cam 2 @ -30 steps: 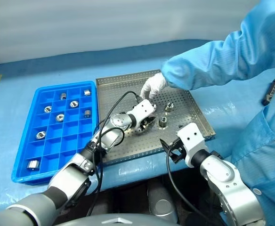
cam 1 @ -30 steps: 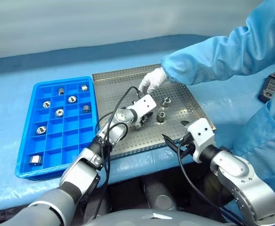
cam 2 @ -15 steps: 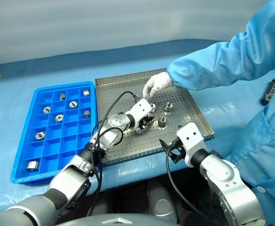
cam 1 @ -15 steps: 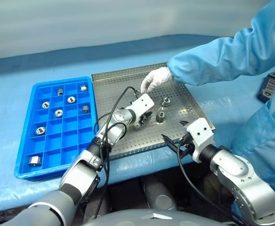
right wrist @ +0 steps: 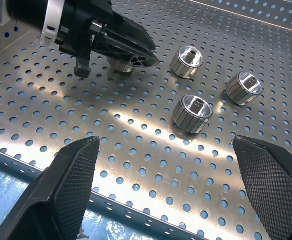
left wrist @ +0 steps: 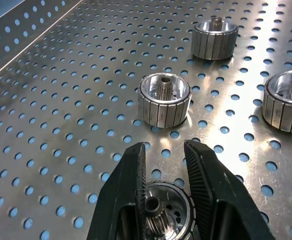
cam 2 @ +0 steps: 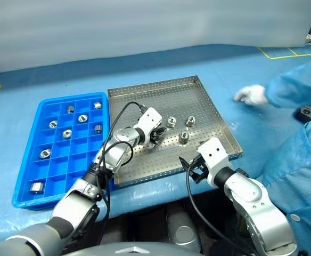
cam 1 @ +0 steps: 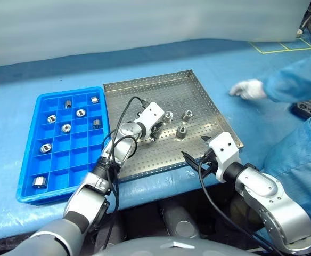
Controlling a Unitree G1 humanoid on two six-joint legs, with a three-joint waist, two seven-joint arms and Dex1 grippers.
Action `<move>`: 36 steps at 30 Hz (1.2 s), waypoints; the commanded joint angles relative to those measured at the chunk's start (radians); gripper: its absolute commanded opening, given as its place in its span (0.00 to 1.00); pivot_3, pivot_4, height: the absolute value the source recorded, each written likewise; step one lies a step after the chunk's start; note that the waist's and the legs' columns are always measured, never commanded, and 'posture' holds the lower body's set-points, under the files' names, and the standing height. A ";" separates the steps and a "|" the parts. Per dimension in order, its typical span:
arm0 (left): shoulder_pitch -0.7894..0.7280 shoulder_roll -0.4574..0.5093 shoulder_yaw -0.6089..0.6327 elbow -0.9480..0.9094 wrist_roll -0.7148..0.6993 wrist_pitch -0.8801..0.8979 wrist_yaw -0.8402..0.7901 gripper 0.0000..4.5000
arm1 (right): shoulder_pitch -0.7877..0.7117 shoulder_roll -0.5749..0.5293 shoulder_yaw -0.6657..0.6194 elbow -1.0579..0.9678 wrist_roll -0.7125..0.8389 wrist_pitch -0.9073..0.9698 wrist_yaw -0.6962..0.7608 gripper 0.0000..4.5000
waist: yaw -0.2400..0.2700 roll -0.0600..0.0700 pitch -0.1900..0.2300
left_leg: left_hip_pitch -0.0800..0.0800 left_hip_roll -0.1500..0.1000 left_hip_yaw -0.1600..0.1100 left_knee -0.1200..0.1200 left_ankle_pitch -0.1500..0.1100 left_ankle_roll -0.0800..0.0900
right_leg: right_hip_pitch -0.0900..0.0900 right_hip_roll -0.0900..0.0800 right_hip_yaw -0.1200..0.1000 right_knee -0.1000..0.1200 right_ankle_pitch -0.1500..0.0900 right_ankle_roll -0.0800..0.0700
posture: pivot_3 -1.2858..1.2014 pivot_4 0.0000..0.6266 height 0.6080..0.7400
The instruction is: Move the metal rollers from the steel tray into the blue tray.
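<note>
Left gripper [left wrist: 165,165] clenched on a metal roller [left wrist: 167,209] over the steel tray [cam 1: 145,157]; three rollers [cam 1: 181,132] lie beside it. Right gripper [cam 1: 194,148] spread wide, empty. Blue tray [cam 1: 30,186] holds eight rollers.

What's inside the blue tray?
Eight shiny metal rollers sit in separate squares of the blue tray; the other squares look empty. Its near wall hides a bit of the front squares.

No lettering, label or number can be read anywhere (trays and rollers alike).
</note>
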 commanded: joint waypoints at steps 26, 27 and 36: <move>0.460 0.177 0.327 -1.119 -0.181 0.487 0.408 0.20 | -0.379 0.057 0.251 0.366 -0.010 -0.174 0.252 1.00 | 0.285 -0.004 0.002 | 0.000 0.001 -0.005 -0.001 0.001 0.000 | 0.000 0.002 -0.003 0.000 -0.001 -0.003 | 0.67 0.24 1.00; 0.469 0.176 0.326 -1.126 -0.175 0.491 0.419 0.20 | -0.386 0.059 0.255 0.376 -0.012 -0.179 0.259 1.00 | 0.307 -0.004 0.002 | 0.000 0.001 -0.005 -0.001 0.001 0.000 | 0.000 0.002 -0.003 0.000 -0.001 -0.003 | 0.67 0.24 1.00; 0.545 0.168 0.240 -1.033 -0.097 0.438 0.462 0.20 | -0.418 0.062 0.267 0.405 -0.017 -0.187 0.299 1.00 | 0.403 -0.006 0.003 | -0.002 0.000 -0.005 0.000 0.001 -0.001 | -0.001 0.000 -0.005 -0.001 -0.002 -0.003 | 0.68 0.24 1.00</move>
